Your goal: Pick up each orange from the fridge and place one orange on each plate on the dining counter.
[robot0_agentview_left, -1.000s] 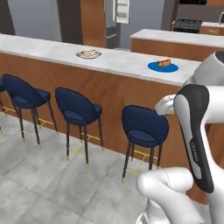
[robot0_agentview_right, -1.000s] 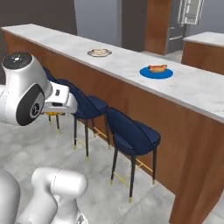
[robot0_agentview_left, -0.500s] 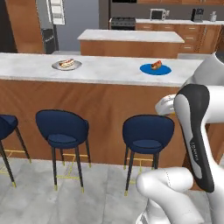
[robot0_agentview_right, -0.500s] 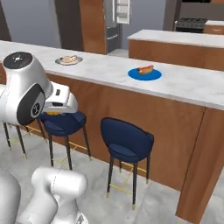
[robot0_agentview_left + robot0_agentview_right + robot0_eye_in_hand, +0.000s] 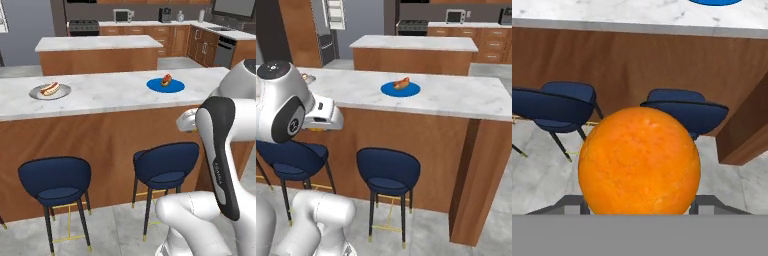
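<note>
In the hand view a bright orange [image 5: 639,160] sits large between my gripper [image 5: 639,206] fingers, which are shut on it. The hand is held in front of the dining counter [image 5: 637,17], below its marbled top. A sliver of the orange [image 5: 316,129] peeks out under the hand in the right base view. The blue plate [image 5: 165,85] [image 5: 400,89] with a reddish food item lies on the counter ahead. The pale grey plate [image 5: 50,91] lies further left. The fridge [image 5: 331,22] stands far back left, its door open. The darker orange is out of view.
Dark blue stools [image 5: 55,182] [image 5: 166,162] [image 5: 387,170] stand against the counter's wooden side [image 5: 100,135]. A second island [image 5: 97,52] and cabinets with a microwave [image 5: 122,16] lie behind. The counter's right end [image 5: 481,160] has grey floor beyond it.
The whole scene has slid across both base views, so the base has moved; the blue plate now sits nearer the middle ahead. The orange stays in the gripper.
</note>
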